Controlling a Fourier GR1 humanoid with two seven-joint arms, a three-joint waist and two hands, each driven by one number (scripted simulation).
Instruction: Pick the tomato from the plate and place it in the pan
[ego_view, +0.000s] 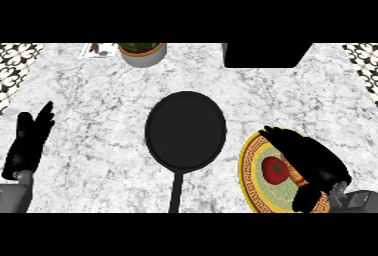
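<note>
One tomato lies on the plate, just right of the pan.

Right hand hovers over the plate's right side, fingers spread, holding nothing; curl round the tomato before lifting toward the pan. Left hand rests open, well left of the pan.

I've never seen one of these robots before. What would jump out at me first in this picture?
Probably the round black frying pan in the middle of the white marbled counter, its handle pointing toward the robot. To its right, the robot's black right hand hangs over a yellow-rimmed patterned plate with a red tomato on it. The black left hand rests open at the left edge, fingers up.
</note>
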